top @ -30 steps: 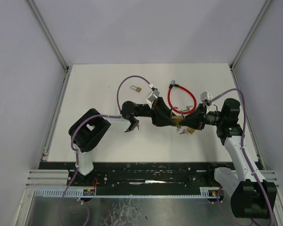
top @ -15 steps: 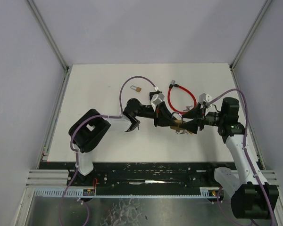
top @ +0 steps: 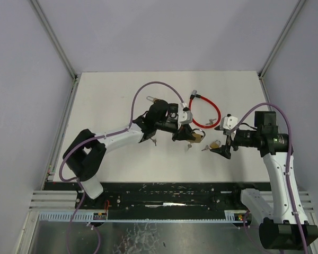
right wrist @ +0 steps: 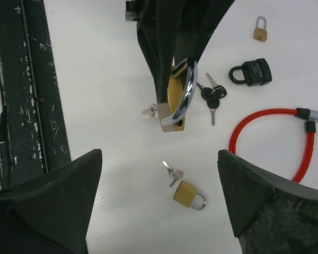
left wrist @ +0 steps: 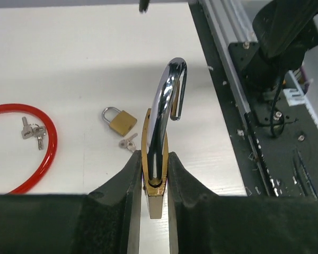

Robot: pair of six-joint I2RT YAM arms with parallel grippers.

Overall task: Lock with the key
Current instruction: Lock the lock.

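Brass padlock (left wrist: 156,203), shackle open, sits clamped in my left gripper (left wrist: 154,161) above mid-table, my right gripper (right wrist: 159,154) spread wide and empty at its four o'clock, so next I'd press the shackle home and turn the key (right wrist: 150,111) apparently at its base.

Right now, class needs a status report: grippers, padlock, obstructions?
Left gripper shut on brass padlock, shackle open. Right gripper open, apart. Small padlock, keys lie by right gripper.
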